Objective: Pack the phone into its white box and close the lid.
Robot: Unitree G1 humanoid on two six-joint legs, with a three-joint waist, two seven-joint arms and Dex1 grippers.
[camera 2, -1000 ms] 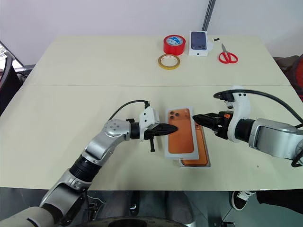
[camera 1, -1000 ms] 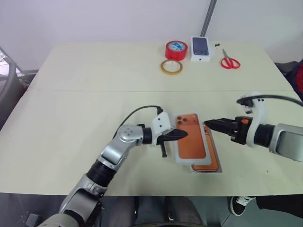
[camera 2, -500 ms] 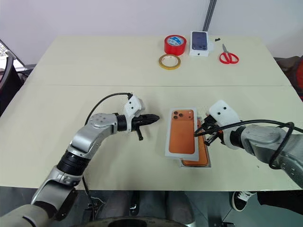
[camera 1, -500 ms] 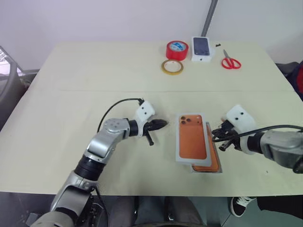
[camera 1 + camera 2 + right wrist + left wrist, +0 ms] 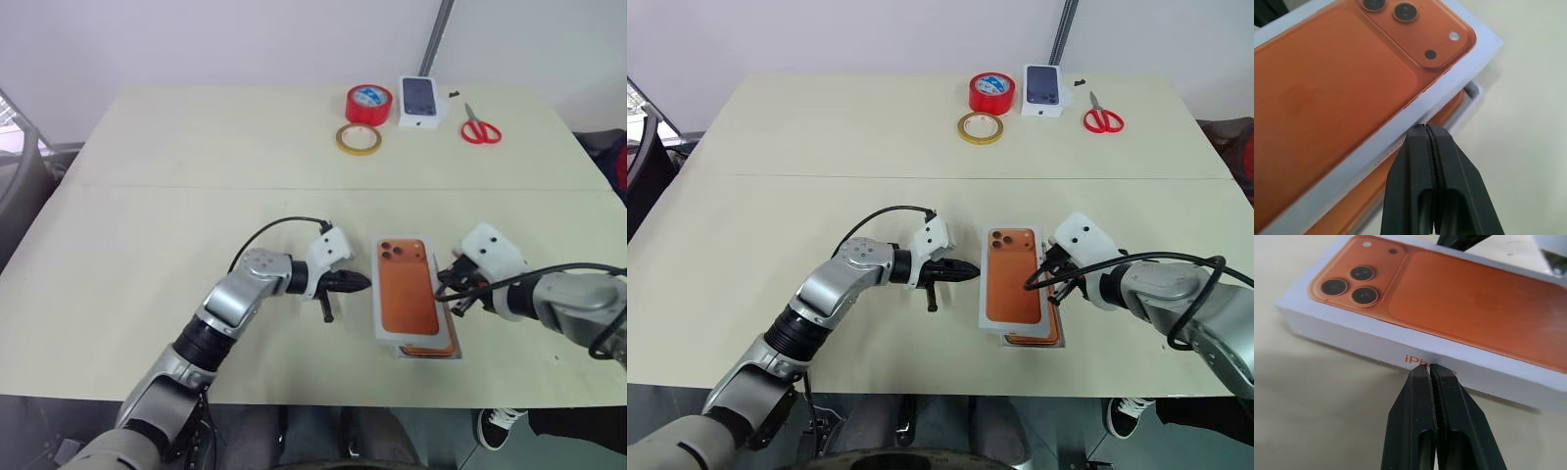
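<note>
The lid (image 5: 406, 298), white with an orange phone printed on its top, lies slightly askew over the white box (image 5: 428, 354). The phone (image 5: 438, 343) shows as an orange strip under the lid's right and near edges. My left gripper (image 5: 364, 282) is shut. It points at the lid's left side wall, its tip right at the wall in the left wrist view (image 5: 1428, 368). My right gripper (image 5: 440, 290) is also shut, its tip against the lid's right long edge (image 5: 1425, 128), above the uncovered strip of phone (image 5: 1457, 105).
At the table's far side stand a red tape roll (image 5: 368, 103), a tan tape ring (image 5: 357, 139), a small white box printed with a dark phone (image 5: 419, 100) and red scissors (image 5: 480, 127). Bare tabletop lies to the left of the lid.
My left gripper drew back from the lid, then returned to its left side. My right gripper rolled over, sank and shut at the lid's right edge. The lid now covers more of the box.
</note>
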